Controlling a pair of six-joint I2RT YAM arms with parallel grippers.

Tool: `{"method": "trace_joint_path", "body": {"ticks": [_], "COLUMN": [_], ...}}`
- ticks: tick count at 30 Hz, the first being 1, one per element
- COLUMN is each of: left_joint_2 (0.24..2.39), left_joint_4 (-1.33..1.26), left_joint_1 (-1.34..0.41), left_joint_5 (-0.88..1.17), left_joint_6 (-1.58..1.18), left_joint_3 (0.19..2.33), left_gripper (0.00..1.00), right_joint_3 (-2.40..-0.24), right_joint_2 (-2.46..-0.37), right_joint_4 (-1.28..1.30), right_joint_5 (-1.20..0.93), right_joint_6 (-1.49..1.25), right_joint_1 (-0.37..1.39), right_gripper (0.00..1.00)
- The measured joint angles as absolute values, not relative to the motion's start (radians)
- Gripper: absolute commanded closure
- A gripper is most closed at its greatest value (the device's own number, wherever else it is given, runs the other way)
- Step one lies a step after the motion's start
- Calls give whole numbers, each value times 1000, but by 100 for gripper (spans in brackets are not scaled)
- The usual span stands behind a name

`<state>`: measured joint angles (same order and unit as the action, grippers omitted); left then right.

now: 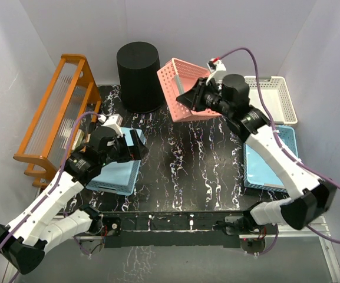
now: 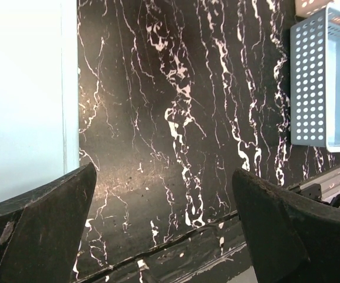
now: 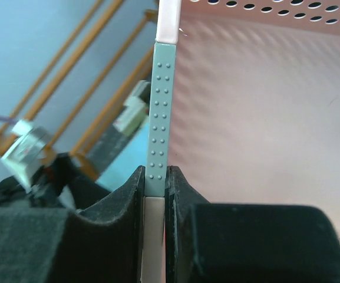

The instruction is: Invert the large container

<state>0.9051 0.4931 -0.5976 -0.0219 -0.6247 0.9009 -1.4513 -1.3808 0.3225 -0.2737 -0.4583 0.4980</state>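
Observation:
A tall black round bucket stands at the back of the table beside the orange rack; its upper face looks flat and dark. No gripper touches it. My right gripper [image 1: 194, 99] is to its right, shut on the rim of the large container, a pink perforated basket [image 1: 178, 82], which is tilted up on its side. In the right wrist view the fingertips [image 3: 155, 174] pinch the basket's thin wall [image 3: 159, 106], with the pink inside [image 3: 264, 106] to the right. My left gripper [image 1: 139, 147] hangs open over the marble table [image 2: 175, 118], holding nothing.
An orange rack [image 1: 55, 115] stands at the left. A blue basket [image 1: 118, 174] lies under my left arm, and another blue basket [image 1: 270, 159] lies at the right, seen also in the left wrist view [image 2: 320, 82]. A white basket [image 1: 273, 97] sits at the back right.

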Motion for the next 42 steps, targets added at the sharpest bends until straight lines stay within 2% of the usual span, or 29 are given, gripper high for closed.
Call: {"method": "trace_joint_path", "body": {"ticks": [4, 13, 19, 29, 32, 37, 40, 42], "left_joint_2": [862, 810, 755, 778, 785, 785, 785, 785], "left_joint_4": [477, 485, 485, 486, 486, 486, 485, 485], "left_joint_1": [-598, -598, -598, -598, -598, -598, -598, -598], "left_joint_5": [-46, -76, -90, -90, -90, -90, -90, -90], "left_joint_6": [-625, -625, -635, -639, -639, -639, -639, -639], "left_joint_3": [901, 901, 885, 875, 875, 875, 875, 875], "left_gripper": [1, 1, 1, 1, 1, 1, 1, 1], "right_joint_3": [-1316, -955, -759, -621, -595, -569, -561, -550], "right_joint_2": [-1283, -1297, -1309, -1481, -1538, -1624, -1661, -1691], "right_joint_4": [173, -249, -653, -1310, -1430, -1448, -1451, -1452], "right_joint_5": [-397, -686, -820, -870, -868, -870, -877, -884], "right_joint_6": [-601, -1014, -1330, -1823, -1919, -2022, -2041, -2046], "right_joint_1": [487, 364, 278, 260, 245, 206, 179, 151], "right_gripper": [100, 100, 100, 100, 100, 100, 93, 80]}}
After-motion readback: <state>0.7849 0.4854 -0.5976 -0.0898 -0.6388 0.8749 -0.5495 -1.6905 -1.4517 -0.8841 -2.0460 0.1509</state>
